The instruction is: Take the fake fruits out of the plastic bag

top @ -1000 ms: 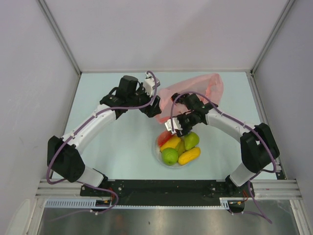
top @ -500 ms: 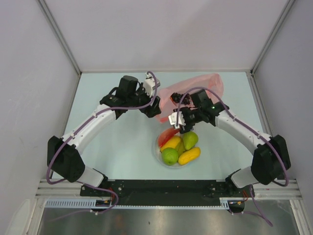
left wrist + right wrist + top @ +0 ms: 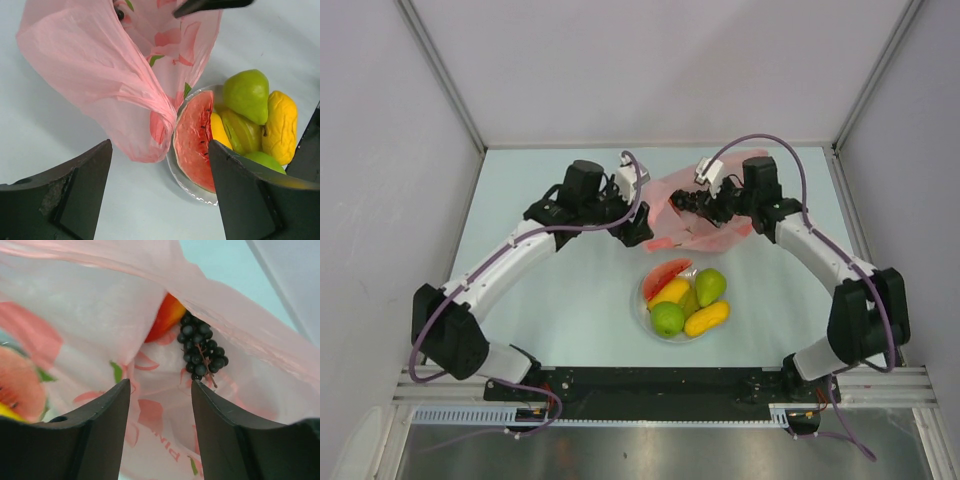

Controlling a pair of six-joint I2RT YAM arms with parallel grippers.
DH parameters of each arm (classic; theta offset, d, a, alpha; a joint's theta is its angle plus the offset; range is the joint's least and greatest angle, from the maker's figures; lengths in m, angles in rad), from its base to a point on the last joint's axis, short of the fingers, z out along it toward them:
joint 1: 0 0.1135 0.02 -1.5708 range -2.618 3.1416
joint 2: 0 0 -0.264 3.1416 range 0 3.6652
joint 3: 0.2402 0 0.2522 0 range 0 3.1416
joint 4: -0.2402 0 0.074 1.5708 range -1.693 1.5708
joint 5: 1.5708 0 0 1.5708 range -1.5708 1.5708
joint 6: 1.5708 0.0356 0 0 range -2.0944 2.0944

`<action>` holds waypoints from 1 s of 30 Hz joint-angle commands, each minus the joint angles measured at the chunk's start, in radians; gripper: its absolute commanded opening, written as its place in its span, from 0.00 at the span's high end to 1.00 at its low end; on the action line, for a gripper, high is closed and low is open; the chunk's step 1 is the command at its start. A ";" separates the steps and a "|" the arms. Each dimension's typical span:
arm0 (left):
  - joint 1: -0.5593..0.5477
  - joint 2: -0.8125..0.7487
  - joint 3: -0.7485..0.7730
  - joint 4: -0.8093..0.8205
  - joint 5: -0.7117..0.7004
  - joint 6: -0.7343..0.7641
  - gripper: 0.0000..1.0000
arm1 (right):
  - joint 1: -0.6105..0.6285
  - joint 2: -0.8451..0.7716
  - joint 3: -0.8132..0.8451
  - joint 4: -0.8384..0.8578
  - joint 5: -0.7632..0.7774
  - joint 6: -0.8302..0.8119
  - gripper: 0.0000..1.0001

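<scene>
Right wrist view: back from the plate (image 3: 640, 312), the right gripper (image 3: 160, 390), jaws apart and empty, faces grapes (image 3: 202, 351) left in the bag (image 3: 75, 305).

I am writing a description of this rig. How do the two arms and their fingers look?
Both the left arm and the right arm have white links and black joints. A purple cable runs along each. The fingers are black, broad and matte.

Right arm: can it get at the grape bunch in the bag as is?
Probably yes. The right gripper faces into the plastic bag, fingers open, and the grape bunch lies uncovered straight ahead, beside a red-orange fruit.
</scene>
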 commanded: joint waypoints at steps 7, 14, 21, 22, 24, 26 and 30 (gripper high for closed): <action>-0.087 0.095 0.098 0.008 -0.125 0.050 1.00 | -0.026 0.267 0.040 0.272 0.393 0.160 0.46; -0.094 0.006 0.027 0.011 -0.134 0.115 1.00 | -0.089 0.230 0.017 0.067 0.384 -0.057 0.53; -0.094 -0.061 -0.096 -0.007 -0.130 0.201 1.00 | -0.106 0.104 -0.191 0.007 0.443 -0.031 0.49; -0.094 -0.060 -0.096 -0.013 -0.127 0.203 1.00 | -0.109 0.113 -0.200 0.015 0.466 -0.026 0.48; -0.094 -0.055 -0.090 -0.018 -0.127 0.203 1.00 | -0.127 0.121 -0.214 0.041 0.477 -0.012 0.46; -0.094 -0.057 -0.094 -0.007 -0.130 0.198 1.00 | -0.136 0.118 -0.214 0.102 0.470 0.028 0.45; -0.094 -0.052 -0.090 0.002 -0.131 0.194 1.00 | -0.133 0.133 -0.121 0.159 0.396 0.069 0.46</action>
